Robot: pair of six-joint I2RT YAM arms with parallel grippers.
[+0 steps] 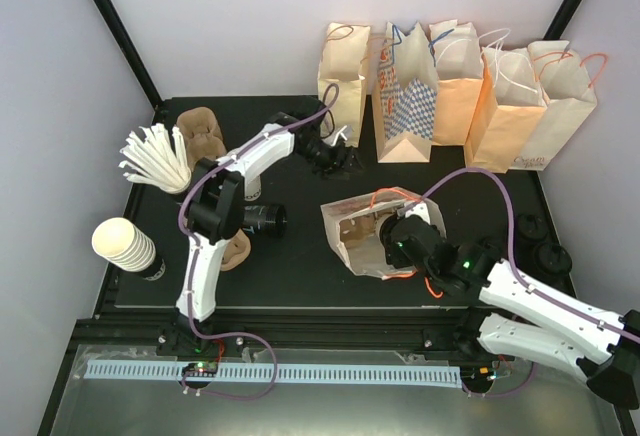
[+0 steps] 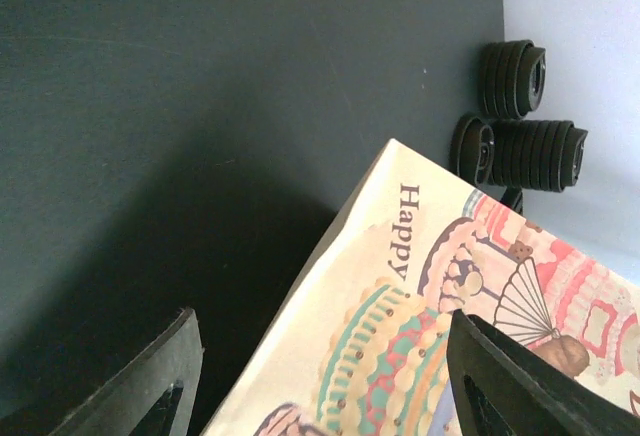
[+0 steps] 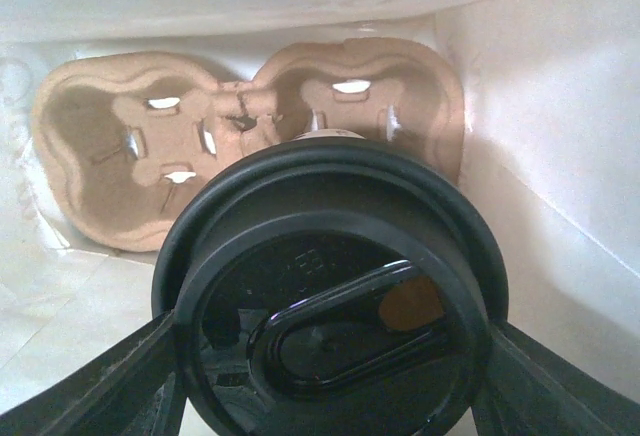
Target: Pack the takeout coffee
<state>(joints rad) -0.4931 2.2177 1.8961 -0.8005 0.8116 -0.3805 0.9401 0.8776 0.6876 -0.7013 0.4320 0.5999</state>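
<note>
Right jaws: The right gripper (image 3: 328, 356) is inside the mouth of the paper bag (image 1: 350, 224), which stands upright on the desk (image 1: 300, 266). The jaws stand wide, one on each side of the takeout coffee (image 3: 330, 286), and appear clamped on it just behind the lid rim.
Reason for hold: A side grip keeps the cup in line with the bag opening. By judgement, this lets the cup travel base-first toward the bag's closed end.
Task item location: Inside the bag, between the right jaws, close in front of the pulp carrier (image 3: 130, 156).
Task item appearance: The glossy black lid (image 3: 300, 206), round with a raised oval centre, fills most of the wrist view. Only a sliver of white cup wall shows behind it. The lettering is hidden.
Carrier: Two wells, both empty, set against the bag's far end. One well sits directly behind the cup. Whether the cup base touches it cannot be told.
Left jaws: The left gripper (image 2: 322, 356) is open and holds nothing. It hangs over the desk above the bag's printed side, probably placed to steady the bag.
Far items: Lid stacks (image 2: 530, 146) lie at the desk edge. Upright bags (image 1: 460, 86) line the back, close together.
</note>
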